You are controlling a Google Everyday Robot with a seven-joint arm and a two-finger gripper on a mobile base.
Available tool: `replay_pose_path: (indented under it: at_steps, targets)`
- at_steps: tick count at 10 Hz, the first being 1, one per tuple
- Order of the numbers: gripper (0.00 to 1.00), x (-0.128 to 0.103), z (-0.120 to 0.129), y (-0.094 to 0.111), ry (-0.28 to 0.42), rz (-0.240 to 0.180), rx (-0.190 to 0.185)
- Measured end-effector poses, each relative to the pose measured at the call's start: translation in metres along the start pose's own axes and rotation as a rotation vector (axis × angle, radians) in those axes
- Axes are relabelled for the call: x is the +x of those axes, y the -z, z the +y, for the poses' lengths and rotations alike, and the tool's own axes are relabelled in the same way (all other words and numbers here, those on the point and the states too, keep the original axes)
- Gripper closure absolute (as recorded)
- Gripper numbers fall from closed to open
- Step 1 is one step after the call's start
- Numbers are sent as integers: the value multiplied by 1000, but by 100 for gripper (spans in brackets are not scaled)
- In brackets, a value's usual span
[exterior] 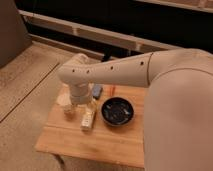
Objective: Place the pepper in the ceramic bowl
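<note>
The pepper (pixel 109 91), small and red-orange, lies on the far side of the wooden table (pixel 100 142), just behind the ceramic bowl (pixel 117 111). The bowl is round, shallow and glossy black, and it looks empty. My white arm reaches in from the right and bends down over the table's left part. My gripper (pixel 84 106) hangs below the wrist, to the left of the bowl and the pepper, mostly hidden by the arm. It stands open and holds nothing that I can see.
A small blue-grey rectangular object (pixel 97 91) lies to the left of the pepper. A tan cup (pixel 66 106) stands at the table's left edge. A pale packet-like item (pixel 87 120) lies just below the gripper. Carpet surrounds the table, and a dark wall runs behind it.
</note>
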Motion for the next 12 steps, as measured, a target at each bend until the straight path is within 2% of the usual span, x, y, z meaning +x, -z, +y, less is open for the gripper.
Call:
replay_pose_path:
  at_steps: [3,4,5,6,7,9,11,12]
  targets:
    - [35,0,0,0,0,-1,0]
    - [35,-3,0,1,-2,-12,-3]
    - [35,-10,0,3,-15,-43,-14]
    - [35,-20,-4,6,-37,-80,-14]
    - [35,-34,-13,13,-67,-145,-6]
    - [35,-57,-37,32,-117,-308,46]
    - [35,-67,-63,40,-164,-406,99]
    - [35,-71,-63,43,-170,-423,100]
